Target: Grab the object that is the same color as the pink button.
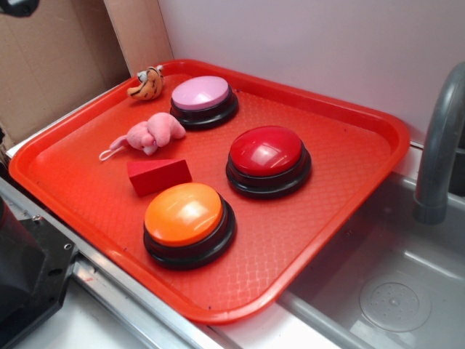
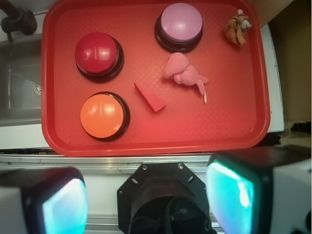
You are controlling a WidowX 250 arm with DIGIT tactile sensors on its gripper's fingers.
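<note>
The red plastic tray (image 1: 341, 211) has a finely textured, slightly shiny bed. The 3 domed buttons are glossy plastic, the pale pink button (image 1: 201, 93) duller, while the small pink plush toy (image 1: 154, 132) looks fuzzy cloth. The red wedge block (image 1: 158, 175) is matt.

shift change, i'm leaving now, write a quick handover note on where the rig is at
Gripper: open, holding nothing, back off the near edge of the red tray.
Pink plush toy: lying on the tray beside the pink button, between it and the red wedge block, loop string trailing outward.
Done: nothing yet, toy untouched.
Left: move over the pink plush, descend, close on it, lift. Ignore the tiger plush.
</note>
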